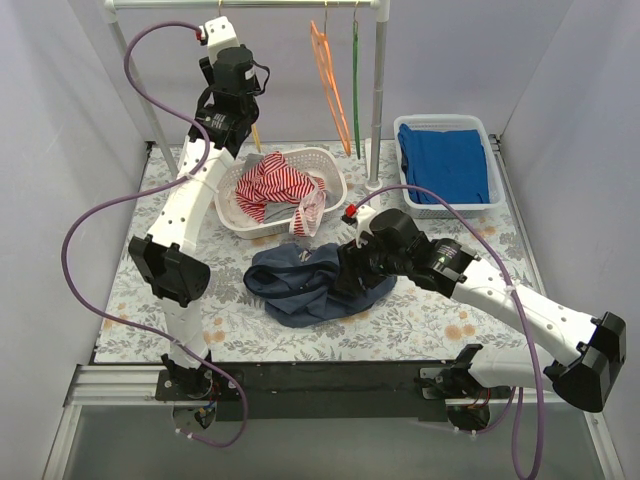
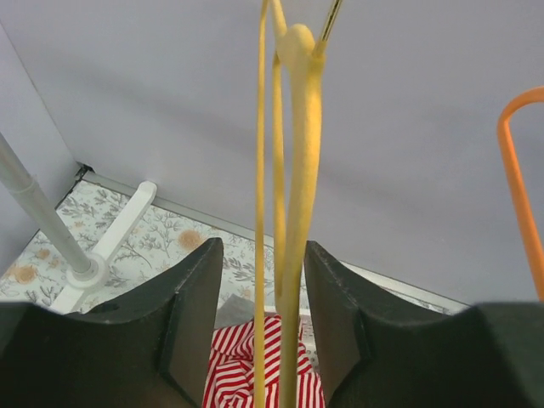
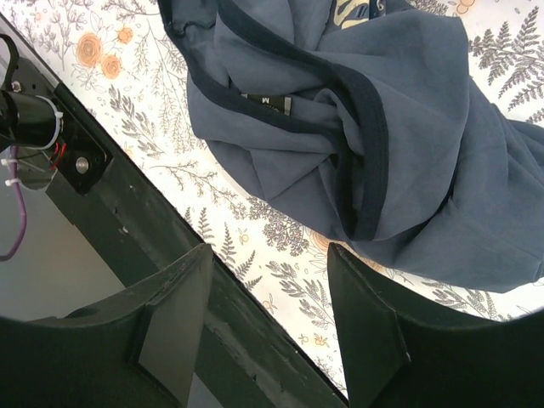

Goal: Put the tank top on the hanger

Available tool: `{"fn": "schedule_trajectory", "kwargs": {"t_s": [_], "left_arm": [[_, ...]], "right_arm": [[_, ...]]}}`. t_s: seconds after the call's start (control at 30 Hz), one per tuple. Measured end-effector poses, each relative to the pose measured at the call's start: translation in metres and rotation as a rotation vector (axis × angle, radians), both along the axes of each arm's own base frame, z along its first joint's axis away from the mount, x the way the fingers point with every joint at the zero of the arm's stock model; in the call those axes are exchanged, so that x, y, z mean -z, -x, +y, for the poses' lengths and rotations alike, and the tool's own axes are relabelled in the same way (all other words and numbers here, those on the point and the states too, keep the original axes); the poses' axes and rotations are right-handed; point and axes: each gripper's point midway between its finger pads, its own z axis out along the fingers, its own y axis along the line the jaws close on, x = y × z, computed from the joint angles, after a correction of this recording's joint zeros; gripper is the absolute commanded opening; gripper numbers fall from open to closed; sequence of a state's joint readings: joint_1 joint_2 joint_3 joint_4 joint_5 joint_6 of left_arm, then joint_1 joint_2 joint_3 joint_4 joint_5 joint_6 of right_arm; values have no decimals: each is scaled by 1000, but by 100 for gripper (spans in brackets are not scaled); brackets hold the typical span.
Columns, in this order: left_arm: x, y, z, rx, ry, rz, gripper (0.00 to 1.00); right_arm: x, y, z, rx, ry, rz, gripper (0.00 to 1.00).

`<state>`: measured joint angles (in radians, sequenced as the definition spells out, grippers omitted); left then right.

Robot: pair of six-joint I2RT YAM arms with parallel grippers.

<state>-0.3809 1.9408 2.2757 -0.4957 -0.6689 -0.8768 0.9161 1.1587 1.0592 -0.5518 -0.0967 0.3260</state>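
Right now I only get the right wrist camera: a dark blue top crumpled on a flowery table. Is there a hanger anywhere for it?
Observer: Yes. A yellow hanger hangs up at the back left, inside the open left gripper.
Operator: What else is on the table?
Observer: A white basket with a red-and-white striped garment in it stands just beyond the top.
Operator: Are there any other hangers?
Observer: An orange hanger and a green hanger hang on the rail at the back.
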Motion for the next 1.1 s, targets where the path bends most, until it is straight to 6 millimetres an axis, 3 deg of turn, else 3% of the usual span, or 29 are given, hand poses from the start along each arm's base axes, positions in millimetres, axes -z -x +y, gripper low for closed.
{"fn": "schedule_trajectory", "kwargs": {"t_s": [0.33, 0.63, 0.9, 1.1], "left_arm": [[16, -5, 2, 16, 14, 30, 17], [8, -2, 6, 23, 11, 19, 0], [-17, 10, 5, 68, -3, -26, 0], [-42, 30, 5, 114, 6, -70, 0]], "right_arm": [[4, 1, 2, -10, 6, 12, 64], [4, 1, 1, -13, 8, 8, 64], [4, -1, 0, -6, 14, 0, 64], [5, -5, -1, 9, 24, -15, 64]]}}
